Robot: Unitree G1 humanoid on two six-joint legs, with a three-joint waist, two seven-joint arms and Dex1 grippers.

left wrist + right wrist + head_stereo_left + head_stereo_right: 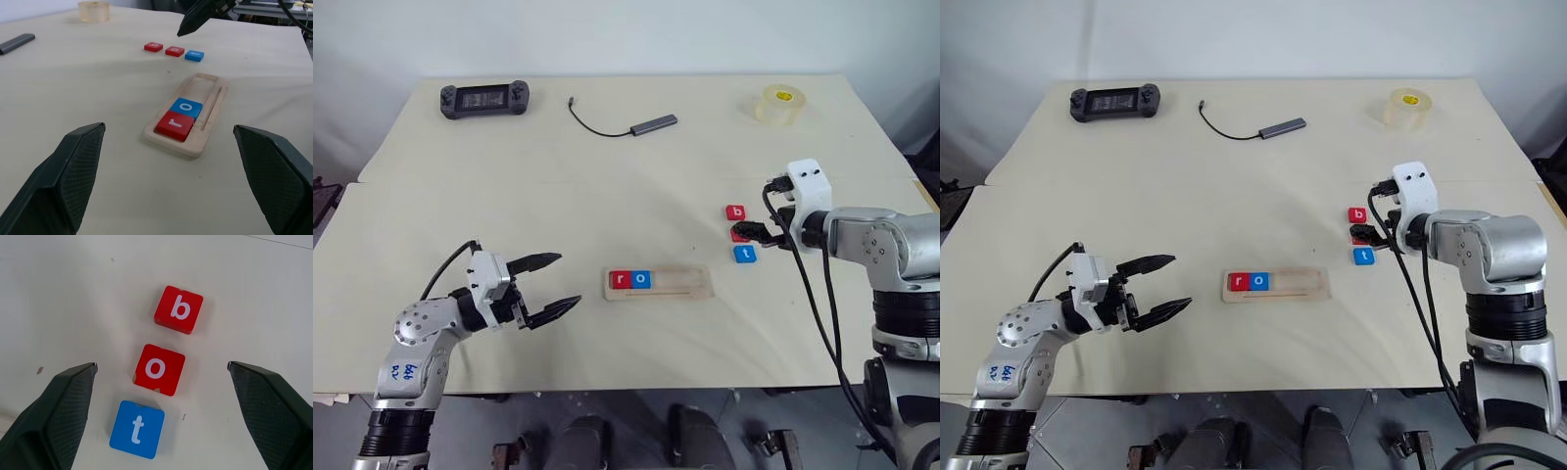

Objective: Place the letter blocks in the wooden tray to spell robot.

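A: Starting at the long pale wooden tray (660, 283), lying lower centre of the head frame. The red square "r" block (620, 279) and blue square "o" block (641, 279) are sitting side by side at its left end; the rest of the groove is showing bare.

B: And the remaining tiles?

A: Three are lying centre right on the cream table (607, 166), well apart from the tray: red "b" block (179, 309), red "o" block (159, 369), blue "t" block (137, 429), in a loose column, close but not touching.

B: Next one is "b", I'm guessing. Handling?

A: Looking light, rigid, flat and smooth, probably plastic or painted wood. I'm judging they could slide on the table, so pinching two opposite side edges is looking safest.

B: Grippers?

A: The right gripper (751, 232) is hovering over the red "o", fingers spread wide, gripping nothing; "b" is sitting just beyond. The left gripper (548, 284) is hanging lower left, beside the tray's left end, fingers also spread, empty.

B: Clutter?

A: Black handheld controller (483, 99), grey dongle with cable (653, 123) and clear tape roll (778, 105) are sitting along the top.
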